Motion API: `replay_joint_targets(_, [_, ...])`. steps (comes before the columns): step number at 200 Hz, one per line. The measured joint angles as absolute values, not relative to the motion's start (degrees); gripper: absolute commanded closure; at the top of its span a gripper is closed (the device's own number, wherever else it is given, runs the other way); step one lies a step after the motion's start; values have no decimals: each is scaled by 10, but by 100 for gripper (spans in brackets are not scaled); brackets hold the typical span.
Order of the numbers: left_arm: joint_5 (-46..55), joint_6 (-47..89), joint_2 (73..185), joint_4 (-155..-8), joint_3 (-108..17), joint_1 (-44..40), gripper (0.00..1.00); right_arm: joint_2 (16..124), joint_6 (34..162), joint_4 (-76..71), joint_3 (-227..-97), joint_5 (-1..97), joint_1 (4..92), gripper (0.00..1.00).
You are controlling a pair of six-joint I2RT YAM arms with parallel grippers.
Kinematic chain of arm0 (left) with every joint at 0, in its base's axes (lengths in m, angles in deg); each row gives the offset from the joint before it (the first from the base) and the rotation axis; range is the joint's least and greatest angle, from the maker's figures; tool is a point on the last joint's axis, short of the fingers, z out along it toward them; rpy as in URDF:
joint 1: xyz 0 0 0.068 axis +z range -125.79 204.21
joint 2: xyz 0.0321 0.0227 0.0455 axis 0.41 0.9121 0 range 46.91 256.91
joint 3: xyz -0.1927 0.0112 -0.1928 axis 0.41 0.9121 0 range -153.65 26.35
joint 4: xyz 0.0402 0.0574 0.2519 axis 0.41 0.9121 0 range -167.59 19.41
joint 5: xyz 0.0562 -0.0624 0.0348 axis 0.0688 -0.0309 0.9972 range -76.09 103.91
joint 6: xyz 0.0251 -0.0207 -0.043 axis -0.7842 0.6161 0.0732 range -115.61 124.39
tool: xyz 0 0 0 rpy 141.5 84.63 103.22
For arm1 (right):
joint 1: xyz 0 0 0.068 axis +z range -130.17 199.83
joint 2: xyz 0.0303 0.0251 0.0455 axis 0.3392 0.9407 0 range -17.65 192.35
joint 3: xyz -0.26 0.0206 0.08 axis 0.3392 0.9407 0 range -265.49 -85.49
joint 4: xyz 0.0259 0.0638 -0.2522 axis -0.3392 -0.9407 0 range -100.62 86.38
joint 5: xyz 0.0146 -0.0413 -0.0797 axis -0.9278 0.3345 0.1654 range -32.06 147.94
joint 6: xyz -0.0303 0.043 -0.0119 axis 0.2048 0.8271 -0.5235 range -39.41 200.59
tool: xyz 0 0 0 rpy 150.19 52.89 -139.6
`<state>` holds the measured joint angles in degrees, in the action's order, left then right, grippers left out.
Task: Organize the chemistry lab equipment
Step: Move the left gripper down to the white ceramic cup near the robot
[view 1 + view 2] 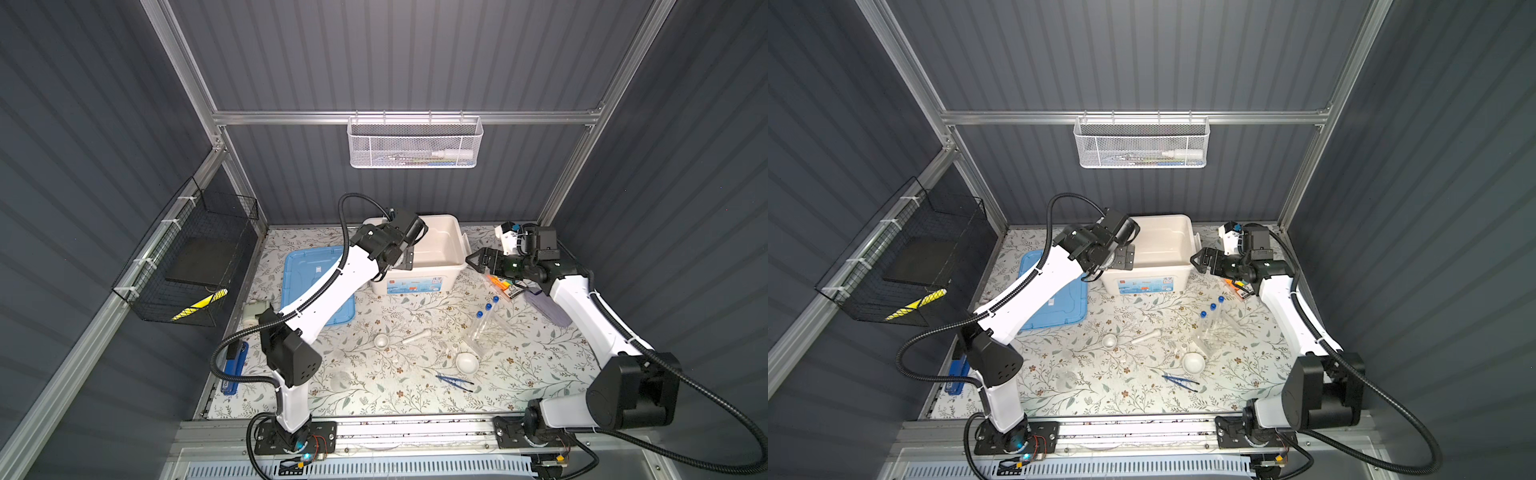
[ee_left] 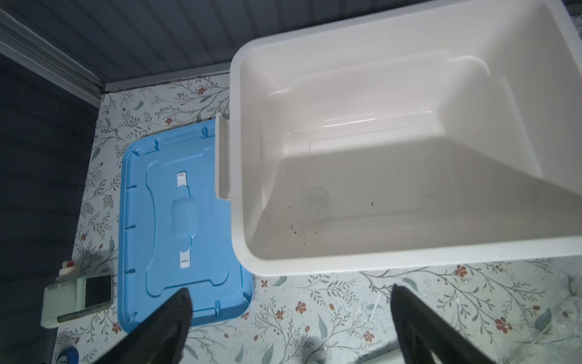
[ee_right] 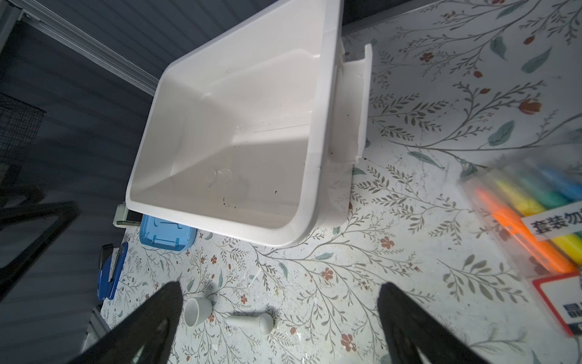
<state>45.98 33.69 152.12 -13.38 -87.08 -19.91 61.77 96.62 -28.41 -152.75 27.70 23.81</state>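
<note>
You are holding your left gripper (image 2: pixel 291 291) above the near left corner of the white bin (image 1: pixel 415 282), its jaws standing wide apart and gripping nothing. Your right gripper (image 3: pixel 280 286) is hovering just beside the bin's right end, over the pack of markers (image 1: pixel 503 287), its jaws likewise spread and empty. Inside the bin a small clear glass piece (image 2: pixel 316 201) is lying on the floor, faint to see. The rest is sitting out on the flowered table (image 1: pixel 540 374). The three blue-capped tubes (image 1: pixel 486 316) are sitting in the clear rack (image 1: pixel 482 338) right of centre. One white dish (image 1: pixel 381 341) is lying just left of the white pestle (image 1: pixel 417 336), and the other dish (image 1: pixel 466 362) is resting just beside the rack's near corner. The dark blue tweezers (image 1: pixel 454 381) are lying near that dish, toward the front edge. The blue lid (image 1: pixel 309 266) is lying flat left of the bin.
</note>
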Motion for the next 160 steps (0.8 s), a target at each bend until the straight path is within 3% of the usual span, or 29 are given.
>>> replay_joint_targets(71, [461, 472, 1398, -134, -630, -253, 0, 554, 966, -291, -1478, 279, 238, 2])
replay_joint_targets(160, [387, 580, 1386, -197, -456, -310, 0, 491, 971, -318, -1432, 291, 238, 2])
